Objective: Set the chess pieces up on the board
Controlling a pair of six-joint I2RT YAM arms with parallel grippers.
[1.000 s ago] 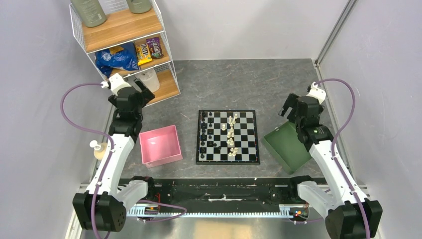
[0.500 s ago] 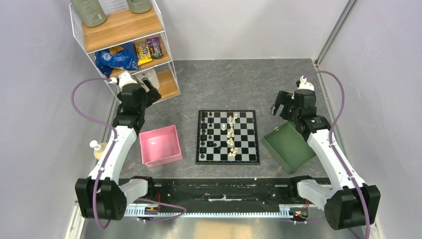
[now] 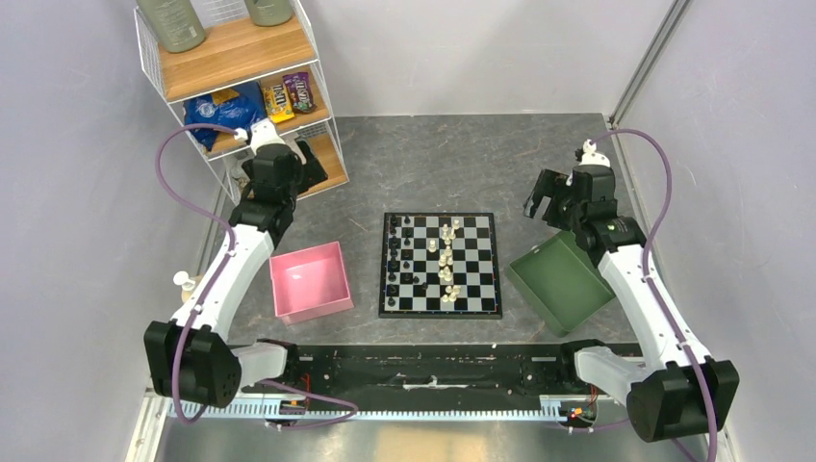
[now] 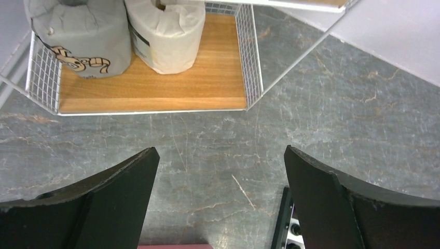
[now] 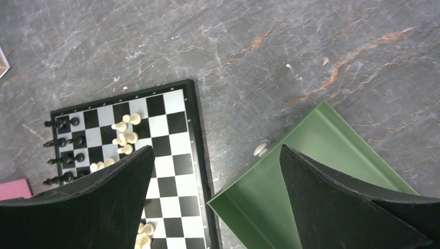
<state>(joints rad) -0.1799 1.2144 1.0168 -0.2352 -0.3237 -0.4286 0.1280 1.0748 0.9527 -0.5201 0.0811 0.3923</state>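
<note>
The board (image 3: 484, 289) is a flat square of black and white checks with a dark rim. It lies in the middle of the top picture. The chess pieces on it are tiny and rounded. The black pieces (image 3: 395, 252) stand along the board's left side. The cream pieces (image 3: 446, 265) make a bumpy line down the middle, and some are bunched close near the bottom edge. In the right wrist picture a small cream bit (image 5: 259, 149) lies on the table right at the rim of the green tray (image 3: 558, 289). It is too small to tell its shape.

The green tray is smooth with low slanted walls, just right of the board. The pink tray (image 3: 310, 281) is a smooth square box with taller walls, just left of the board. Both sit on the table (image 3: 433, 164), which is grey with thin lines like stone.

The right gripper (image 5: 215, 155) hangs over the table near the board's upper right corner. Its two black fingers are spread wide with nothing between them. The left gripper (image 4: 220, 150) is at the upper left, by the wire rack (image 3: 241, 58). It is spread wide too and holds nothing.

The rack has thin white wires and smooth wooden boards. Two round paper rolls (image 4: 166, 31) stand on its lowest board, one in a grey wrap and one soft and white. Crinkly snack bags (image 3: 226, 111) lie on the shelf above.
</note>
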